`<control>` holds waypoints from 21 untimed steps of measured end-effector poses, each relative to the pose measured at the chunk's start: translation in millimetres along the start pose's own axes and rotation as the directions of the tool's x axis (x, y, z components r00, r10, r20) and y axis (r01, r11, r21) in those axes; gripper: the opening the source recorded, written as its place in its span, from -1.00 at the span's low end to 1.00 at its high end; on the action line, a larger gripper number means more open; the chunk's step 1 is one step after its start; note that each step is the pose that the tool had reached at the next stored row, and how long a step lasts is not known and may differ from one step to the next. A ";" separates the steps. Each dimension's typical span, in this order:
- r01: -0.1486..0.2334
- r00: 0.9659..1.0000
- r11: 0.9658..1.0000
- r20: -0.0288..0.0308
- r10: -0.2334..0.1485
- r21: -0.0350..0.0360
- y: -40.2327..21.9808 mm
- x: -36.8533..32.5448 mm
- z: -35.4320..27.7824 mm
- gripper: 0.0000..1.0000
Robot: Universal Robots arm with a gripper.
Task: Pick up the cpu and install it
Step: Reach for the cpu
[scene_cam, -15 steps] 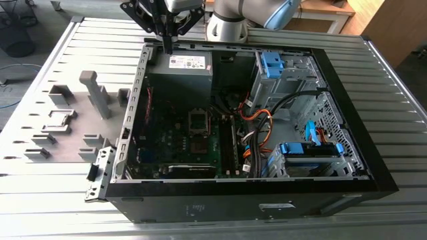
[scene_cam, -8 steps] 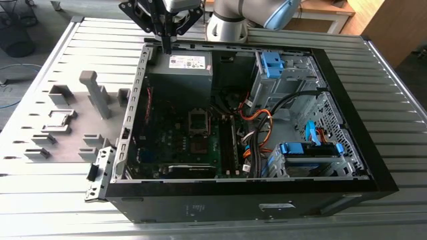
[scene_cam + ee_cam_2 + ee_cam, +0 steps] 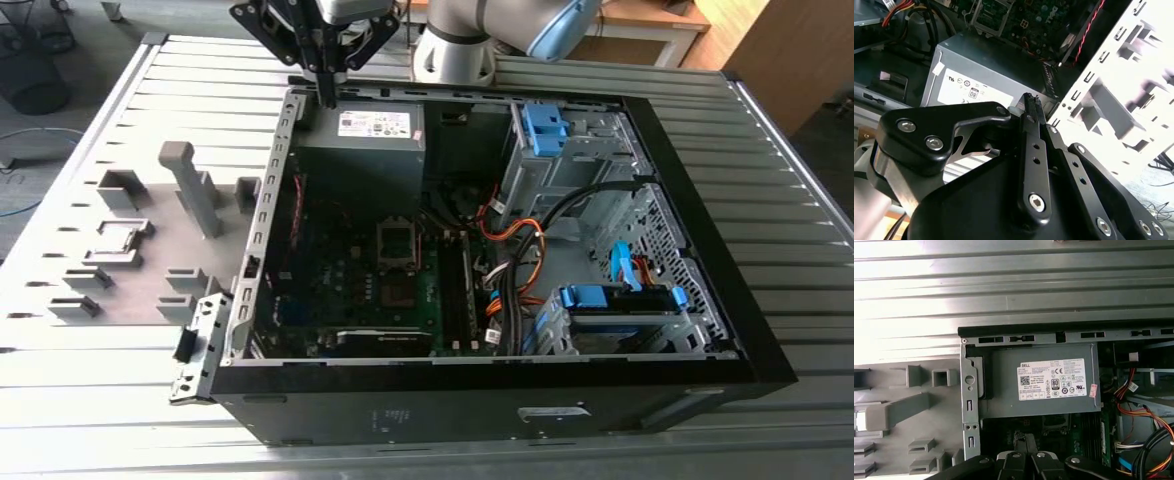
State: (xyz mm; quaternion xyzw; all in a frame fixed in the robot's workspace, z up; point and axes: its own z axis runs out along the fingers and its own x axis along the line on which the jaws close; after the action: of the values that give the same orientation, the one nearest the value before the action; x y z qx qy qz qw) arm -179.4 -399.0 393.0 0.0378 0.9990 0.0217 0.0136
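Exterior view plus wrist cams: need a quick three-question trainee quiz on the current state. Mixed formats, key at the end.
1. Multiple choice: the tool hangs over which part? A the power supply; B the blue drive cage; C the motherboard socket.
2. True or false: the tool is shut on the cpu.
3. Fill in: in the exterior view, the cpu sits in a holder on the grey tray, on the ___ of the computer case.
Key: 1 A. 2 False: the tool is shut, no chip shows between its fingers, and the cpu lies in its holder. 3 The exterior view's left.
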 end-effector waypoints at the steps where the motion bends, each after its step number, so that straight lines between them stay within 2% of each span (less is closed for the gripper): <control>1: 0.000 1.000 1.000 0.000 0.000 0.000 -0.1 1.1 0.0 -0.79; 21: 0.000 1.000 1.000 0.000 0.000 0.000 -1.9 25.4 0.1 -0.79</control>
State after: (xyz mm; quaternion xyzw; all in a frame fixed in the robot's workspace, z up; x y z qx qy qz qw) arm -204.8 -398.9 392.2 0.0379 0.9990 0.0217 0.0137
